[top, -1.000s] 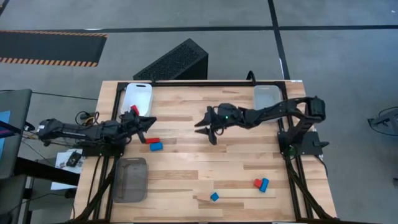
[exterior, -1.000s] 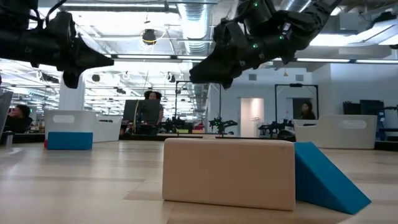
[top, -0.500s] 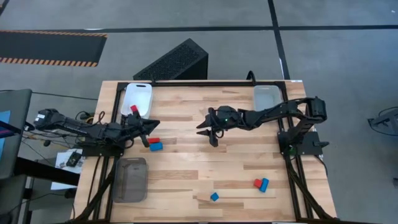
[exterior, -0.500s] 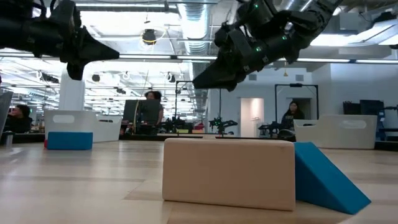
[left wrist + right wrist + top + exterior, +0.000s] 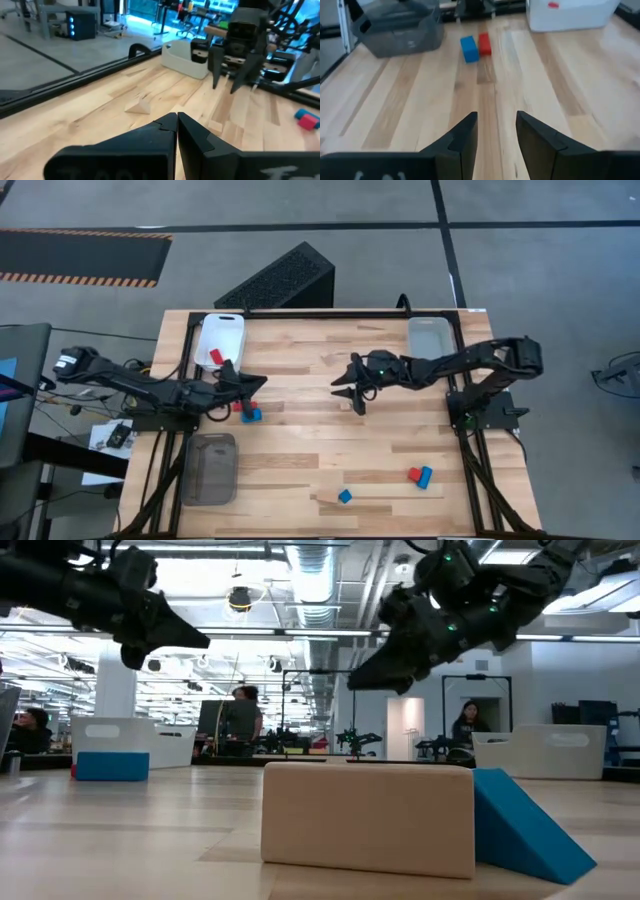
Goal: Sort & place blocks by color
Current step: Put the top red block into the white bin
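Note:
A red block (image 5: 240, 406) and a blue block (image 5: 251, 415) lie side by side on the table, left of centre; the right wrist view shows them too, blue block (image 5: 467, 48) and red block (image 5: 484, 43). Another red block (image 5: 216, 356) lies in the white tray (image 5: 222, 330). Near the table's near edge lie a red and blue pair (image 5: 419, 475) and a single blue block (image 5: 344, 496). A wood block (image 5: 368, 818) and a blue wedge (image 5: 525, 825) stand close to the low camera. My left gripper (image 5: 256, 384), shut (image 5: 176, 123), hovers just beyond the left pair. My right gripper (image 5: 352, 392) hangs open (image 5: 495, 127) over the table's middle.
A grey tray (image 5: 210, 468) sits at the near left and a clear tray (image 5: 430, 335) at the far right corner. A small wood wedge (image 5: 140, 106) lies on the boards between the two grippers. Bare boards stretch across the middle. People stand in the room beyond.
My left gripper has reached out from beside the white tray toward the table's right and a little toward the near edge, ending above the red and blue pair. My right gripper has drawn back slightly toward the table's right. No block has moved.

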